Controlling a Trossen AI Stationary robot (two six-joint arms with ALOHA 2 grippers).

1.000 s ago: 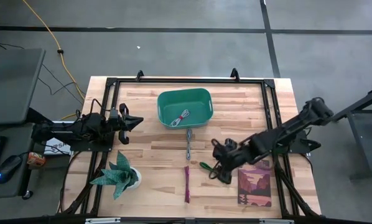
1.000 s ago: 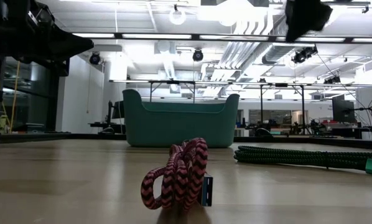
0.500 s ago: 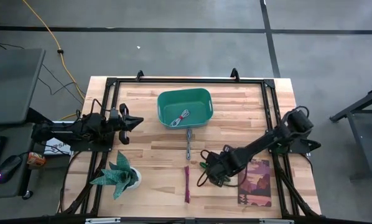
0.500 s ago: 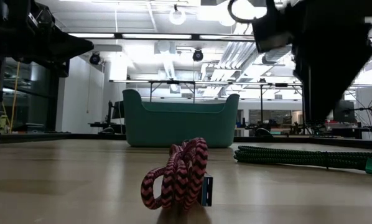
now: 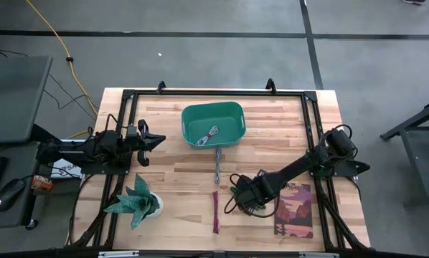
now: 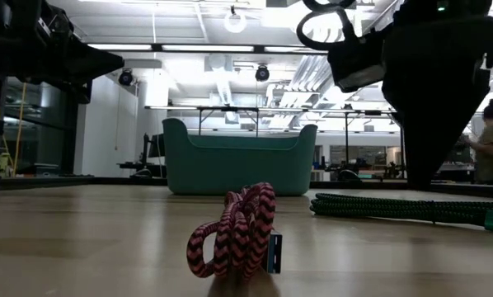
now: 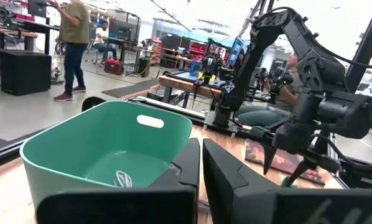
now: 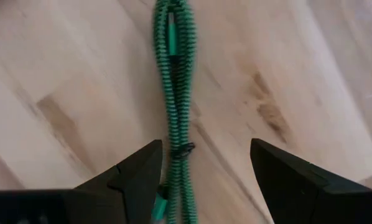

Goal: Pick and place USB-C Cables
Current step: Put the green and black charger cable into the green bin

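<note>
A green USB-C cable [image 8: 173, 93] lies straight on the wooden table, and my right gripper [image 8: 201, 171] stands open over it, pointing down with one finger on either side of its near end. In the low view the gripper [image 6: 420, 124] hangs just above the green cable [image 6: 378, 207]. A maroon cable [image 5: 216, 211] and a grey cable [image 5: 218, 166] lie on the table. A white and red cable [image 5: 212, 134] lies in the teal bin [image 5: 232, 111]. My left gripper [image 5: 157, 140] waits shut at the table's left, pointing toward the bin.
A paper plant [image 5: 137, 203] stands near the front left. A book [image 5: 295, 210] lies at the front right, close beside my right arm. A black frame [image 5: 214, 92] runs round the table top. A person [image 6: 490, 148] stands in the room beyond.
My right gripper has come down over the green cable, shifting a little toward the table's front edge and rolling its wrist. It has stayed open, and most of the descent came early. The cables have not moved.
</note>
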